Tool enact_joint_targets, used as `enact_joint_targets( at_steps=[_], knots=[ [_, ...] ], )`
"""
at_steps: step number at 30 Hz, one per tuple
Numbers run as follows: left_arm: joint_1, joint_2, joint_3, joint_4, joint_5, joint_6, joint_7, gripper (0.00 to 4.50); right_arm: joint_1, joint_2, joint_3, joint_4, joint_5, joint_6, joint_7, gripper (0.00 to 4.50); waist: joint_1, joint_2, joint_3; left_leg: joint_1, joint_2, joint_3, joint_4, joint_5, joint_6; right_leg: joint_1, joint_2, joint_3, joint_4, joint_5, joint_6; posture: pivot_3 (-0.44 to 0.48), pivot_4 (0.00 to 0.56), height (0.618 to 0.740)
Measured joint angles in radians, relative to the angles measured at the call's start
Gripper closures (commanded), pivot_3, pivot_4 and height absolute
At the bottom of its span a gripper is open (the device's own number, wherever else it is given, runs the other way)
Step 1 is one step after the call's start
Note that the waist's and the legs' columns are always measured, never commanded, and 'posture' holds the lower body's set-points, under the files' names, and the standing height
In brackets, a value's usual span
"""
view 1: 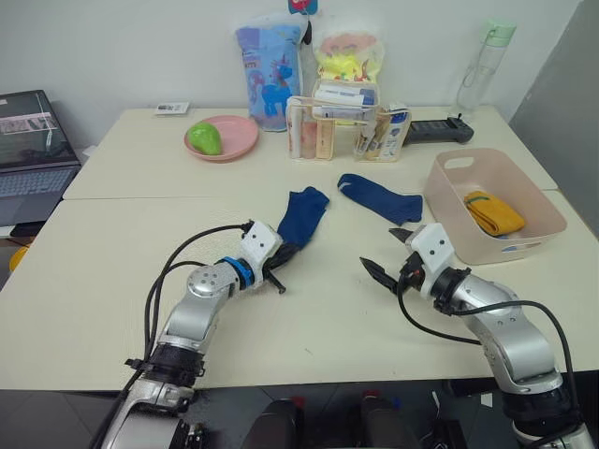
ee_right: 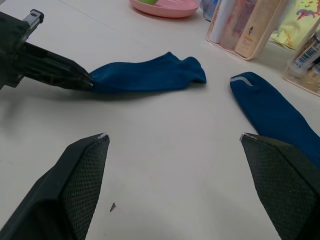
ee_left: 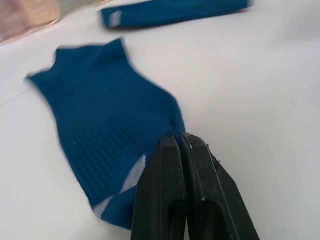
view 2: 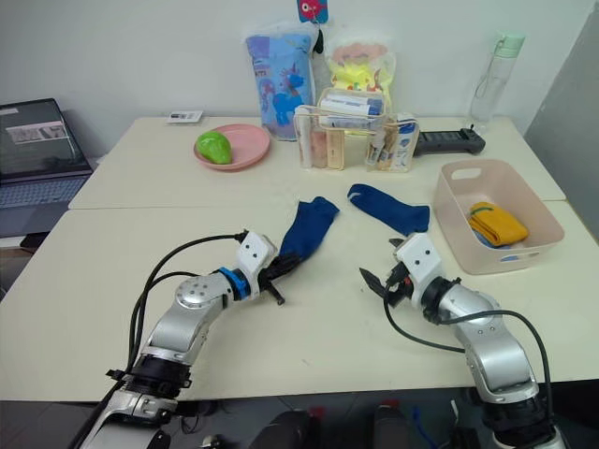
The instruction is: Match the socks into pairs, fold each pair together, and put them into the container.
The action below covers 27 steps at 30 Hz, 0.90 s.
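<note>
Two navy socks lie on the cream table. One navy sock (view 1: 304,215) stretches toward the table's middle, and my left gripper (view 1: 281,264) is shut on its near end, seen close up in the left wrist view (ee_left: 179,137). The other navy sock (view 1: 379,198) lies flat to its right, close to the container. My right gripper (view 1: 379,249) stands open just above the table, a little in front of that second sock, with nothing between its fingers. The pale pink container (view 1: 440,201) sits at the right with a folded mustard yellow pair (view 1: 494,213) inside.
A clear organiser of tubes (view 1: 346,131), a pink plate with a green item (view 1: 225,140), bags, a bottle (view 1: 482,65) and a black device (view 1: 435,131) line the back. A laptop (view 1: 33,154) sits at the far left.
</note>
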Motion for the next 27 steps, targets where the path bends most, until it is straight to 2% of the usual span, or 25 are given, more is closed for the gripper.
enact_joint_targets(
  at_steps=[9, 12, 17, 22, 27],
  knots=[
    [0.139, 0.1, -0.043, -0.187, -0.02, -0.022, -0.161, 4.47, 0.0, -0.025, -0.001, 0.009, 0.009, 0.004, 0.025, 0.0, 0.0, 0.0, 0.0, 0.0, 0.0, 0.0, 0.0, 0.0, 0.0, 0.0, 0.0, 0.0, 0.0, 0.0, 0.0, 0.0, 0.15, 0.74],
    [0.221, 0.168, -0.047, -0.287, -0.055, -0.02, -0.237, 4.47, 0.0, -0.029, -0.001, 0.01, 0.009, 0.003, 0.029, 0.0, -0.001, 0.001, 0.0, 0.0, 0.0, 0.0, -0.001, 0.0, 0.0, 0.0, 0.0, 0.0, 0.0, 0.0, 0.0, 0.0, 0.15, 0.74],
    [0.312, 0.283, -0.047, -0.35, -0.056, -0.081, -0.321, 4.47, -0.008, -0.029, 0.012, 0.029, 0.008, -0.007, 0.043, 0.0, -0.001, 0.001, 0.0, 0.0, 0.0, 0.0, -0.001, 0.0, 0.0, 0.0, 0.0, 0.0, 0.0, 0.0, 0.0, 0.0, 0.15, 0.74],
    [0.365, 0.361, -0.025, -0.346, -0.032, -0.176, -0.334, 4.47, -0.021, -0.027, 0.032, 0.054, 0.01, -0.011, 0.072, 0.0, 0.0, 0.001, 0.001, 0.0, 0.0, 0.0, -0.001, 0.0, 0.001, 0.0, 0.0, 0.0, 0.0, 0.0, 0.0, 0.0, 0.15, 0.74],
    [0.346, 0.408, 0.029, -0.244, 0.009, -0.28, -0.309, 4.47, -0.072, -0.006, 0.031, 0.119, 0.047, -0.006, 0.098, 0.0, -0.001, 0.001, 0.001, 0.001, 0.0, 0.0, -0.001, 0.0, 0.001, 0.0, 0.0, 0.0, 0.0, 0.0, 0.0, 0.0, 0.15, 0.74]
  ],
)
